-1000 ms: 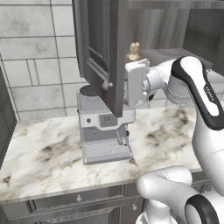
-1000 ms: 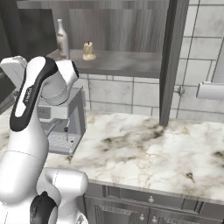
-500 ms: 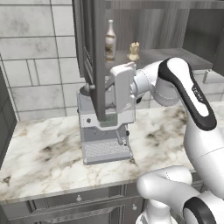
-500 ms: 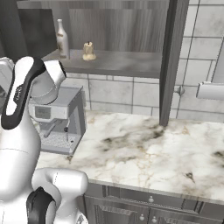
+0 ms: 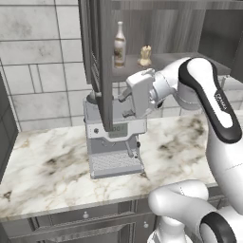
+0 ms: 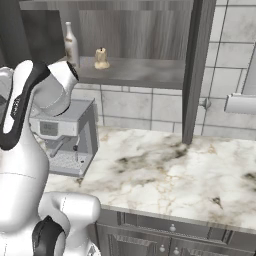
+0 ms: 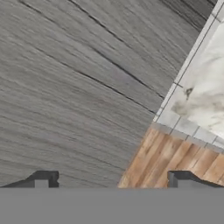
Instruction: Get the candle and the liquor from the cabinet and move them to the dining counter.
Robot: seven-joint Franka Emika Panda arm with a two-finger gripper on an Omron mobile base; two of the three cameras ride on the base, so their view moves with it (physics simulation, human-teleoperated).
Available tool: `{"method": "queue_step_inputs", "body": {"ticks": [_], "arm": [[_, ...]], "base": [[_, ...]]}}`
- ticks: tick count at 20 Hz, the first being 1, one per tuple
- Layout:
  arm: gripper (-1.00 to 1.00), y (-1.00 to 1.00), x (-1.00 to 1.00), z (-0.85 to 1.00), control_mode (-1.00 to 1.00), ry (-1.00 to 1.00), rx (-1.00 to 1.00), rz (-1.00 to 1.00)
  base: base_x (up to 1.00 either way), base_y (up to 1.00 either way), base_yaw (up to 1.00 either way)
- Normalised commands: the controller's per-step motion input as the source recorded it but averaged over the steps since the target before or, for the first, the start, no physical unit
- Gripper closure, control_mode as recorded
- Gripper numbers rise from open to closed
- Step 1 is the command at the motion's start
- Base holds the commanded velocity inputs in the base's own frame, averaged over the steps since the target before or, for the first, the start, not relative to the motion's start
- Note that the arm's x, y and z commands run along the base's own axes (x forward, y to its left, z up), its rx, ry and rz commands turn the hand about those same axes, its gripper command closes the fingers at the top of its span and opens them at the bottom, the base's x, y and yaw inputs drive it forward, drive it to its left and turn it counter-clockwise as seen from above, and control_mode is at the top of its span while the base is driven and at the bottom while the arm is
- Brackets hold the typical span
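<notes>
The cabinet point(image 5: 161, 28) stands open. On its grey shelf point(image 6: 135, 71) the whitish liquor bottle point(image 5: 119, 45) point(image 6: 71, 44) stands upright, with the squat beige candle point(image 5: 144, 56) point(image 6: 101, 58) just to its right. My gripper point(image 5: 125, 104) hangs below shelf level, beside the open left door point(image 5: 102, 66) and above the coffee machine. It points at the door's inner face point(image 7: 78, 87). In the hand view its fingertips point(image 7: 43, 177) stand wide apart with nothing between them, so the gripper point(image 7: 111, 181) is open. It is apart from both bottle and candle.
A grey coffee machine point(image 5: 114, 142) point(image 6: 65, 135) sits on the marble worktop point(image 5: 47, 166) under the cabinet. The right cabinet door point(image 6: 196, 70) hangs open. Past the left door's edge are wood floor point(image 7: 175, 162) and a marble top point(image 7: 205, 87); I cannot tell whether it is the dining counter.
The left cabinet door has swung further open to the left, uncovering the liquor bottle. My hand stayed low beside the door, open throughout.
</notes>
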Motion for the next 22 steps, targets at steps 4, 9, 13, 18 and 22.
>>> {"method": "queue_step_inputs", "body": {"ticks": [4, 9, 13, 18, 22], "arm": [[-1.0, -0.59, 0.0, 0.1, -1.0, -0.26, -0.14, -0.01], [-1.0, -0.58, 0.03, 0.12, -1.0, -0.27, -0.14, -0.05], [-1.0, -0.42, 0.09, 0.0, -1.0, -0.25, -0.11, -0.18], [-1.0, -0.3, 0.0, 0.0, -1.0, -0.29, -0.08, -0.32], [-1.0, -0.27, 0.0, 0.0, -1.0, -0.25, -0.01, -0.35]], "base": [[0.0, 0.0, 0.0], [0.0, 0.0, 0.0], [0.0, 0.0, 0.0], [0.0, 0.0, 0.0], [0.0, 0.0, 0.0]]}}
